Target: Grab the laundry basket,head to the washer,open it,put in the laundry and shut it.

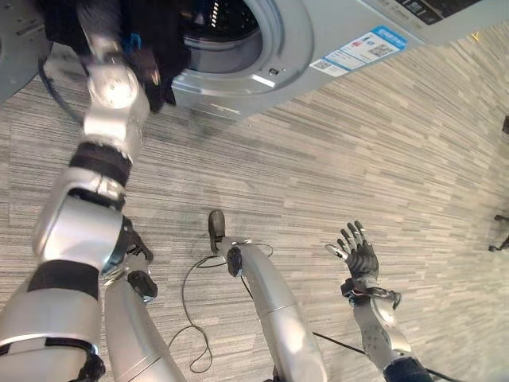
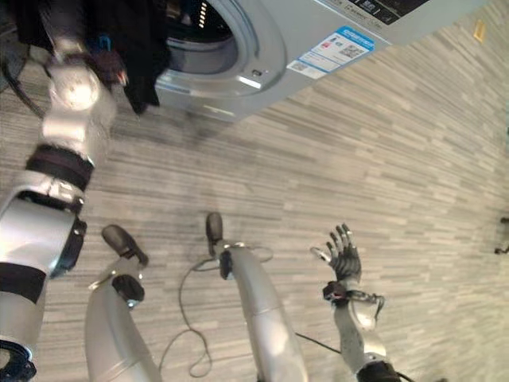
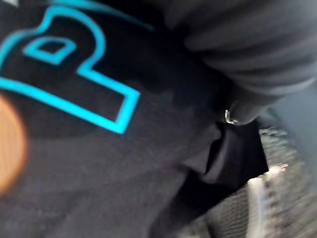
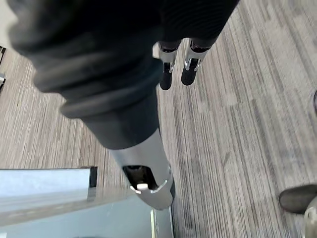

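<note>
My left robot hand lifts dark laundry at the washer opening; I cannot tell its grip. My right robot hand hangs with fingers spread. I judge cloth could snag the rim and drop to the floor.

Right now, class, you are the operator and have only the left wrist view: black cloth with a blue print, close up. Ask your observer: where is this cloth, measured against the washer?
Observer: The cloth hangs off the left hand in front of the left rim of the washer. Its port beside the cloth is uncovered, so the drum shows.
Operator: And my other hand, is it busy?
Observer: No. The right hand is low over the floor, away from the washer, open and holding nothing.
</note>
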